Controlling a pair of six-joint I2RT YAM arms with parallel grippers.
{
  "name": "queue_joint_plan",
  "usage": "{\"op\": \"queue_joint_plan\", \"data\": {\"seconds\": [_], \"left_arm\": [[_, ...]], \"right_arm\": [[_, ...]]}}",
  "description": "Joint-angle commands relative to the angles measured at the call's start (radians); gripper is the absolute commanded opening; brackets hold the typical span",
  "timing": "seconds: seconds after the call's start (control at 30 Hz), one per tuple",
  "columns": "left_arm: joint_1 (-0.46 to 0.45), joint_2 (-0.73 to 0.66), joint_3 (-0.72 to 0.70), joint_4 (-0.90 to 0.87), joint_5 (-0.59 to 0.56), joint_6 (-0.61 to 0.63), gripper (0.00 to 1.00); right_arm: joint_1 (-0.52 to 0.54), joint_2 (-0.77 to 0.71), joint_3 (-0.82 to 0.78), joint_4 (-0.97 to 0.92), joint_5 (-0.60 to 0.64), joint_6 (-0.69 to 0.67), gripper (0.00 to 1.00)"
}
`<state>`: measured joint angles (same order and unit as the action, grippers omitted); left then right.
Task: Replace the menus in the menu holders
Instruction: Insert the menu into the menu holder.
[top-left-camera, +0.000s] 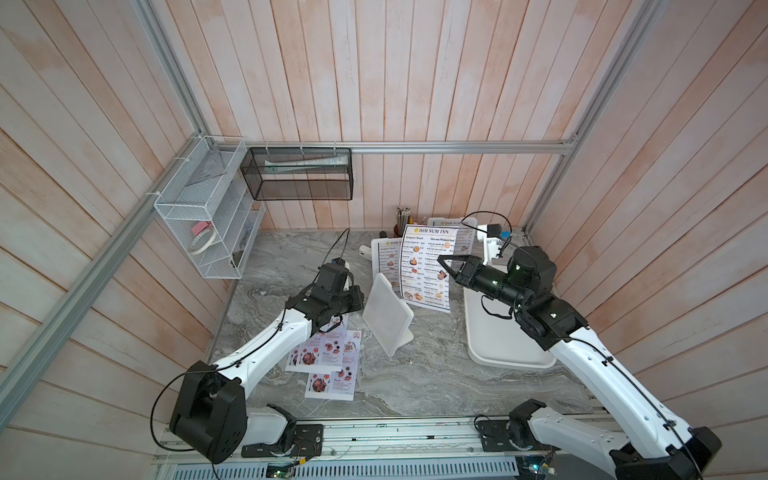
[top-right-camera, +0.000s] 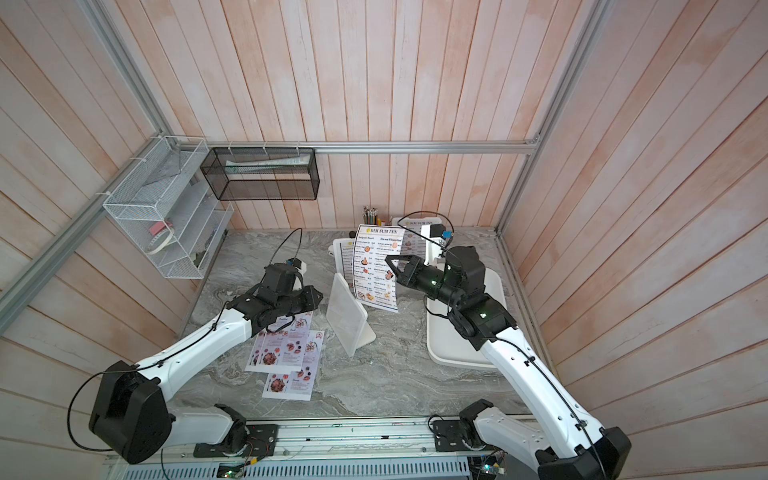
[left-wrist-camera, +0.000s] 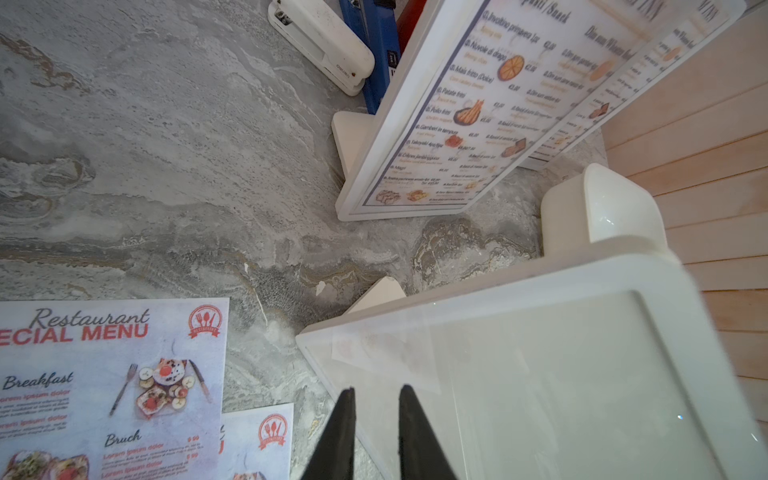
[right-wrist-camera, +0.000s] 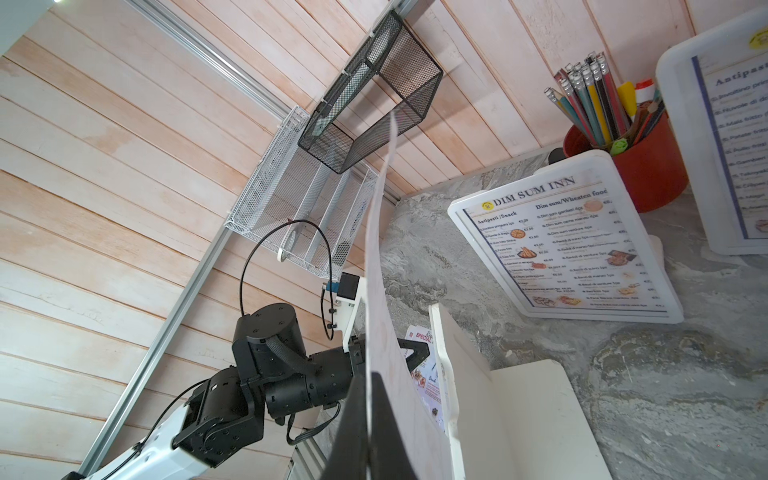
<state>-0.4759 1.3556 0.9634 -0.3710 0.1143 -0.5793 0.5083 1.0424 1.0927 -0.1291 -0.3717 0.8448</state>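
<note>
While the Dim Sum menu (top-left-camera: 419, 286) hangs upright, long side up and down, pinched in my right gripper (top-left-camera: 446, 268) just behind the empty holder (top-left-camera: 386, 318), my left gripper (left-wrist-camera: 378, 392) sits at that holder's edge, jaws nearly closed, and I can't tell if it grips.

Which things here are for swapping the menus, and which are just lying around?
For the job:
loose Dim Sum Inn menu
empty menu holder
two filled menu holders
Special Menu sheets

Just lying about:
pencil cup
stapler
tape roll
black mesh basket
white wire basket
</note>
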Motion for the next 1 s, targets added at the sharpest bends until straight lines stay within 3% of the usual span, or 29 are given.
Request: {"op": "queue_joint_plan", "data": {"seconds": [0.0, 0.97], "left_arm": [[0.005, -0.001, -0.008, 0.008, -0.011, 0.005, 0.22], [0.006, 0.005, -0.005, 0.012, -0.011, 0.002, 0.21]], "right_arm": [[0.005, -0.011, -0.001, -0.015, -0.014, 0.006, 0.0], [0.004, -0.008, -0.012, -0.005, -0.05, 0.028, 0.0]]}}
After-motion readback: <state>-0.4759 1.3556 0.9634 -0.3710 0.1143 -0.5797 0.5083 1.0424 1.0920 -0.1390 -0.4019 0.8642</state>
